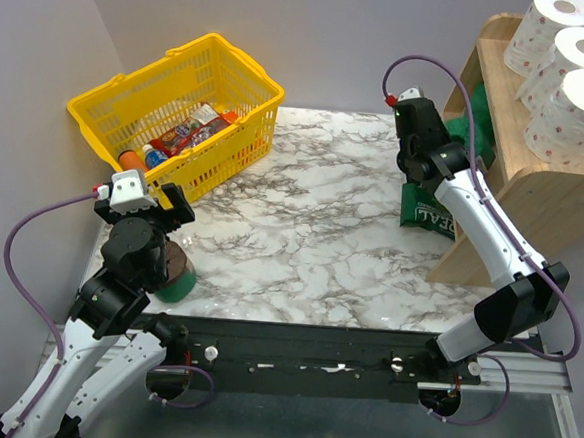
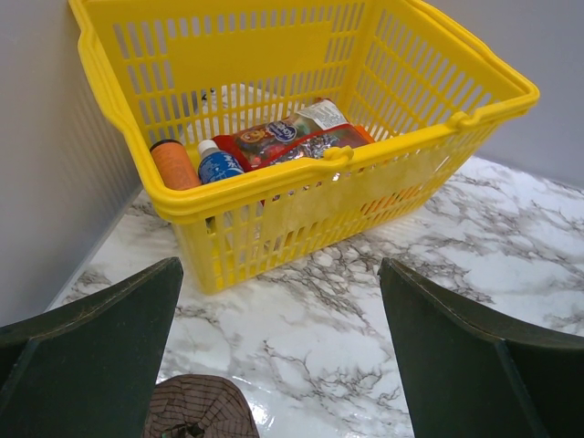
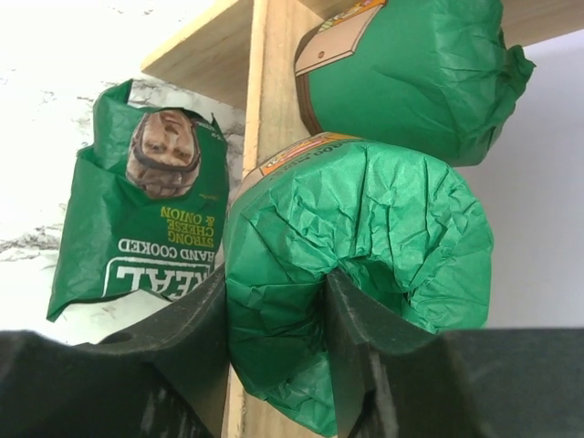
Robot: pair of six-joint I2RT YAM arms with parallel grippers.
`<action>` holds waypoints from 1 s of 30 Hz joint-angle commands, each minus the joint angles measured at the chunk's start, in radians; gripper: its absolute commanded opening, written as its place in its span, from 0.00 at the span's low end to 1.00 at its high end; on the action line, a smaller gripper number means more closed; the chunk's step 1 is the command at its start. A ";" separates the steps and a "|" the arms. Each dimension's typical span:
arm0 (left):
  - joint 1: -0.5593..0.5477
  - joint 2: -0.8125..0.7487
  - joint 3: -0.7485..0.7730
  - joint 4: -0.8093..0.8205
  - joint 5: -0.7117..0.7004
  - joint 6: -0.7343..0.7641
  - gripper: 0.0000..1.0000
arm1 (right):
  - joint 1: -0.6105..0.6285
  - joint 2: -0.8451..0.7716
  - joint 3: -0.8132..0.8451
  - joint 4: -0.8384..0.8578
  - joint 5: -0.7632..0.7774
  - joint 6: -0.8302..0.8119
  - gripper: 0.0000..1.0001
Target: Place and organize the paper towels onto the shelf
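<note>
The right pincer [image 3: 274, 285] pinches a green paper towel roll [image 3: 383, 228], long axis pointing at the wooden shelf [image 3: 267, 82] just beyond, twelve o'clock; the left pincer [image 2: 278, 269] hangs spread, well apart.

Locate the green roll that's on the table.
Top view, near-left part of the table: the green roll sits under the open left tool, just in front of the yellow basket.
</note>
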 commanded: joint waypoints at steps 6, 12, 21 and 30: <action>-0.003 0.001 -0.011 0.021 0.006 -0.012 0.99 | -0.045 -0.010 -0.015 0.055 0.135 -0.034 0.54; -0.003 0.006 -0.009 0.023 0.010 -0.012 0.99 | -0.050 -0.012 0.004 0.093 0.176 -0.091 0.59; -0.003 0.007 -0.009 0.023 0.010 -0.010 0.99 | -0.050 0.008 0.015 0.126 0.183 -0.148 0.69; -0.003 0.012 -0.009 0.024 0.009 -0.009 0.99 | -0.011 0.005 0.006 0.144 0.149 -0.184 0.66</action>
